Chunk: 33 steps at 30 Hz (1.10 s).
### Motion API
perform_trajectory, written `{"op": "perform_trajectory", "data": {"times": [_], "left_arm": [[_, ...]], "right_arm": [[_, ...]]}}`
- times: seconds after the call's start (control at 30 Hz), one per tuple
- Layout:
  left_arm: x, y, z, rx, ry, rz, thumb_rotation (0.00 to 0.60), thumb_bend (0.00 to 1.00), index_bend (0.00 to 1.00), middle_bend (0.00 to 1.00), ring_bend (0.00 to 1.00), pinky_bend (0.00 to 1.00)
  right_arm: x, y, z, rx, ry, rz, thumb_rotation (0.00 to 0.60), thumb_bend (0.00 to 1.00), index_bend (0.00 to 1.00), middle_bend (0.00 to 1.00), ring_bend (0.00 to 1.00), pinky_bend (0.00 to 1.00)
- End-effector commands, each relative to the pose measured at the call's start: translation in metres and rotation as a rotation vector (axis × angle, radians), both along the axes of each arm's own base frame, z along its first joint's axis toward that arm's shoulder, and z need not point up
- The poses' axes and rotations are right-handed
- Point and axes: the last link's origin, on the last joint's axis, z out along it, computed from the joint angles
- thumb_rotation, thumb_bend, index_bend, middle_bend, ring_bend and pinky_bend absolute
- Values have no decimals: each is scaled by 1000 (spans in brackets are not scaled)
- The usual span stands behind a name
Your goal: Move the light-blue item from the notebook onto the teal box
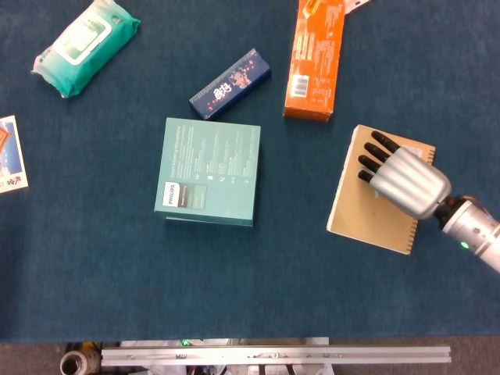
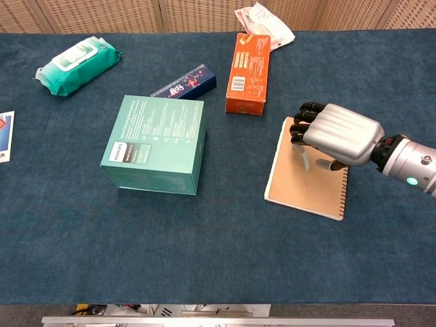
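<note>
Light-blue item [image 2: 304, 159] — long axis along notebook [image 2: 300, 184], under robot hand [image 2: 335, 134].

A staged tabletop bench for robot trials, more lab than home; the table [image 2: 218, 259] is covered edge to edge in dark blue felt-like cloth; an aluminium rail [image 1: 273, 355] runs along its near edge, and behind its far edge stand woven, cane-patterned panels [image 2: 95, 15]; scattered over the table are unrelated retail goods: a teal box [image 2: 155, 143] near the middle, an orange carton [image 2: 248, 73] and a dark blue carton [image 2: 185, 83] toward the far side, a wet-wipes pack [image 2: 78, 65] at the far left corner.
</note>
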Motion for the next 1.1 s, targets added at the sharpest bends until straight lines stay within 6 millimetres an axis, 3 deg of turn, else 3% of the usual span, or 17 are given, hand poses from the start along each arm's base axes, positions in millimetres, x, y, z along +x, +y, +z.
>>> {"op": "perform_trajectory", "data": {"times": [0.03, 0.5, 0.87, 1.1], "left_arm": [[0, 0, 1, 2, 0, 1, 600, 263, 164, 382, 354, 405], [1, 0, -1, -2, 2, 2, 600, 263, 164, 382, 354, 405], [0, -1, -1, -7, 2, 10, 600, 263, 163, 383, 354, 405], [1, -1, -2, -12, 2, 6, 600, 263, 164, 382, 354, 405]], "right_arm": [[-3, 1, -1, 8, -8, -3, 600, 228, 482, 350, 216, 162], [-8, -7, -9, -19, -1, 46, 600, 227, 494, 350, 216, 139], [-11, -2, -13, -19, 8, 103, 600, 228, 500, 333, 187, 12], [-12, 0, -15, -37, -10, 146, 600, 256, 525, 312, 163, 0]]}}
